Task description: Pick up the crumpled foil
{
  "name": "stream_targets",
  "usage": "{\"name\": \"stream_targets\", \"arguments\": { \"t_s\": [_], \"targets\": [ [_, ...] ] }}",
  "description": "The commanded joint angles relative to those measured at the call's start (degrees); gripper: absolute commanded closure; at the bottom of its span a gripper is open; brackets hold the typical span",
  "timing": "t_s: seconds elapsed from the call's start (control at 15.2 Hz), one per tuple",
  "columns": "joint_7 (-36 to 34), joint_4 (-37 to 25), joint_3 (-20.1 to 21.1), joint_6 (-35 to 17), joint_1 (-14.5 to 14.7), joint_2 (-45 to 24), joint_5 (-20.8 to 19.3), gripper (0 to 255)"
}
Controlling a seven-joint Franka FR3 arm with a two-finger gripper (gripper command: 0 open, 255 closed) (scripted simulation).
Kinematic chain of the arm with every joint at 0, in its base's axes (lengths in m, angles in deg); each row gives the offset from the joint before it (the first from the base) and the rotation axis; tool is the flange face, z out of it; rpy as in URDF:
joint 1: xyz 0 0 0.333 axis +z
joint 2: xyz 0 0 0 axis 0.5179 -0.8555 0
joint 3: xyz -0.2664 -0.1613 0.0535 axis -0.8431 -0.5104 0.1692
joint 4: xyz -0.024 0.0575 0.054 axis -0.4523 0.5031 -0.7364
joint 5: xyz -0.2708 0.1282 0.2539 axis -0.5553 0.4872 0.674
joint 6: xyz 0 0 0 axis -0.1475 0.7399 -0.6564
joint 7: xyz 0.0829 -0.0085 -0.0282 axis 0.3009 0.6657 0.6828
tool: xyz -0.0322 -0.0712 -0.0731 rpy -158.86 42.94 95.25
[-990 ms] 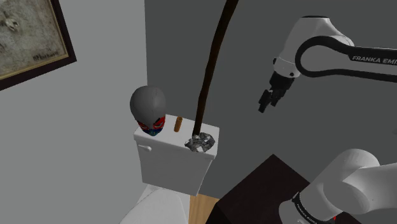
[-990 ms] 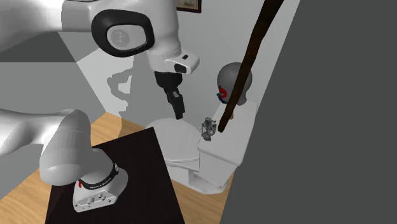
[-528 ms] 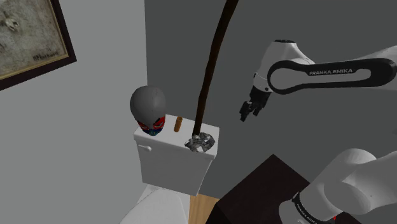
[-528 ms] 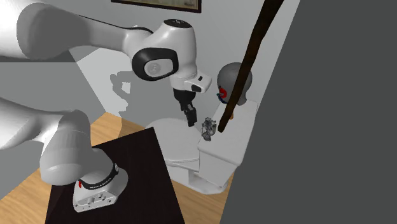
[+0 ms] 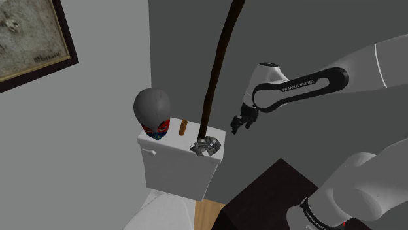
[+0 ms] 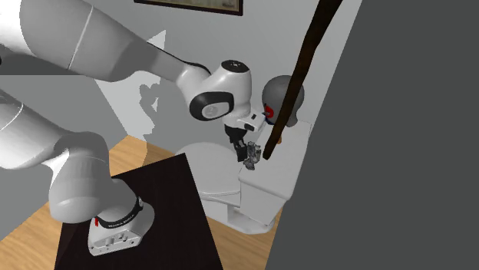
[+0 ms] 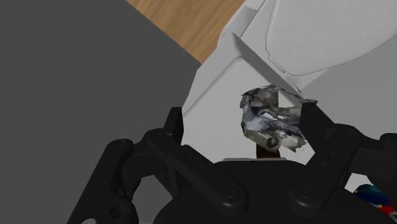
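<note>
Tight spot: the dark stick leans up just beside the crumpled foil on the toilet tank, with the grey wall close behind. The side toward the tool is open, and the head-shaped thing sits well apart.

White toilet tank, grey helmet-like head, small brown cylinder, leaning dark pole, framed picture

The carrying surface is the flat white toilet tank lid. Four items rest on it. At the shoulder view's left end is a grey head-shaped object with red and blue markings, and a short brown cylinder stands upright beside it. At the right front corner is the crumpled foil — the foot of a long dark stick stands just behind it.
</note>
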Motion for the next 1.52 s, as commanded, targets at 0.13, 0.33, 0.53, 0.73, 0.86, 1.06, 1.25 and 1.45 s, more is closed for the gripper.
{"name": "stream_targets", "arguments": {
  "t_s": [0.13, 0.33, 0.53, 0.73, 0.86, 1.06, 1.25, 1.45],
  "targets": [
    [-0.5, -2.5, 0.3, -7.4, 0.7, -9.8, 2.2, 0],
    [-0.4, -5.1, 0.6, -12.0, 1.1, -17.1, 4.1, 0],
    [-0.1, -8.5, 1.2, -15.8, 1.3, -24.3, 6.2, 0],
    [0.2, -10.5, 1.7, -18.3, 1.2, -28.8, 7.4, 0],
    [0.5, -10.6, 1.8, -19.7, 1.1, -30.3, 7.7, 0],
    [1.0, -10.9, 2.1, -21.7, 1.0, -32.6, 8.2, 0],
    [1.2, -11.1, 2.2, -22.8, 0.9, -33.9, 8.4, 0],
    [1.2, -11.1, 2.2, -22.7, 0.8, -33.8, 8.4, 255]
  ]
}}
